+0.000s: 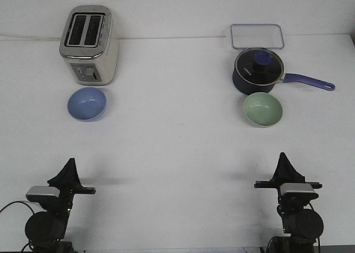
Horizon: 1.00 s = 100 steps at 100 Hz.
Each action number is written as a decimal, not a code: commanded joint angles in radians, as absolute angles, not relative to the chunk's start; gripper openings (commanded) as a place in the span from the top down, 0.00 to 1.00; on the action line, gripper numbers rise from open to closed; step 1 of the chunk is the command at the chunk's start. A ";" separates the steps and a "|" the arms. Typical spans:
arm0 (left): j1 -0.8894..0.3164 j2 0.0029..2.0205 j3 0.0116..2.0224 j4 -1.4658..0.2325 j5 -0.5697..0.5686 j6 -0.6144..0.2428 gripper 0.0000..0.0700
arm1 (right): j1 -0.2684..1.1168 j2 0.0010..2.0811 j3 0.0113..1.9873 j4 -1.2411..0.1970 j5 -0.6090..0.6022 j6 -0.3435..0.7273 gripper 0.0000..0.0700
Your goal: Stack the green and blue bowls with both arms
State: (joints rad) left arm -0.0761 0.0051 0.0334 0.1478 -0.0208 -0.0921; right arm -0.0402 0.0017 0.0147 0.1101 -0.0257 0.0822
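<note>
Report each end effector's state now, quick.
Left end effector: holding nothing; open or closed cannot be told.
Right end effector: holding nothing; open or closed cannot be told.

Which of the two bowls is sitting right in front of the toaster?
The blue bowl, on the robot's left side, just in front of the toaster. The green bowl sits across the table in front of the navy pot.

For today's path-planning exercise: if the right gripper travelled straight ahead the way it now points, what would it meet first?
Probably the green bowl. The right gripper points forward over bare table, and the bowl sits almost in line, slightly to its left. Behind the bowl is the dark pot. Height is unclear, so it might pass over.
</note>
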 commanded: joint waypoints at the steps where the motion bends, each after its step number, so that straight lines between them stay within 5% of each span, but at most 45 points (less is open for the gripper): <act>1: -0.075 0.003 0.015 0.159 -0.019 -0.083 0.98 | -0.041 0.001 0.019 0.118 -0.025 0.078 1.00; 24: -0.075 0.003 0.015 0.159 -0.019 -0.083 0.98 | -0.041 0.002 0.102 0.062 -0.026 0.078 1.00; 52: -0.075 0.003 0.015 0.159 -0.019 -0.083 0.98 | -0.039 0.070 0.316 -0.185 -0.029 0.090 1.00; 100: -0.075 0.003 0.015 0.159 -0.019 -0.083 0.98 | -0.039 0.504 0.796 -0.700 -0.026 0.077 1.00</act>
State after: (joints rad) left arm -0.0761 0.0051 0.0334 0.1478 -0.0208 -0.0921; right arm -0.0395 0.4602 0.7486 -0.6708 -0.0257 0.0822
